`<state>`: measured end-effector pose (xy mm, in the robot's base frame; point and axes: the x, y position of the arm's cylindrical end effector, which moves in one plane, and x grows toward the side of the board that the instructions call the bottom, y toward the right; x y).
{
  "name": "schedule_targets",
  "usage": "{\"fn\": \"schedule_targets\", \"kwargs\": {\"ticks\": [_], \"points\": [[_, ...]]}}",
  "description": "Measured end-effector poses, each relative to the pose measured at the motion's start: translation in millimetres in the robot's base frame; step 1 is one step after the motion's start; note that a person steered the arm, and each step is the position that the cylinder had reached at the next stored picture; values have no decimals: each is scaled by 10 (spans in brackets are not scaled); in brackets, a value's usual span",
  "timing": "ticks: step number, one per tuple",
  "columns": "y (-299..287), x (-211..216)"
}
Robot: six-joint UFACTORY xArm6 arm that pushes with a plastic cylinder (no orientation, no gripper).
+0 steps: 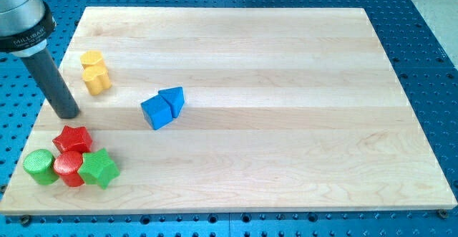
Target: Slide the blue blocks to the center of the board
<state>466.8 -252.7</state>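
Note:
A blue cube point(157, 112) and a blue triangular block point(173, 99) sit touching each other on the wooden board point(286, 86), left of the board's middle. My tip point(68, 113) rests on the board near its left edge, well to the left of the blue blocks, with a clear gap between. The rod rises up and to the left from the tip, out of the view's top left corner.
Two yellow blocks point(94, 72) stand together above and right of my tip. At the bottom left is a cluster: a red star-like block point(74, 139), a red cylinder point(69, 167), a green cylinder point(39, 166) and a green star-like block point(98, 168).

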Motion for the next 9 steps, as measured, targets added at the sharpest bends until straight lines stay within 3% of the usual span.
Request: {"fn": "schedule_targets", "kwargs": {"ticks": [1,2,4,5,6,7,8,9], "points": [[123,9],[826,9],[1285,214],[2000,83],[1964,48],[2193,304],[2242,-8],[2056,24]]}}
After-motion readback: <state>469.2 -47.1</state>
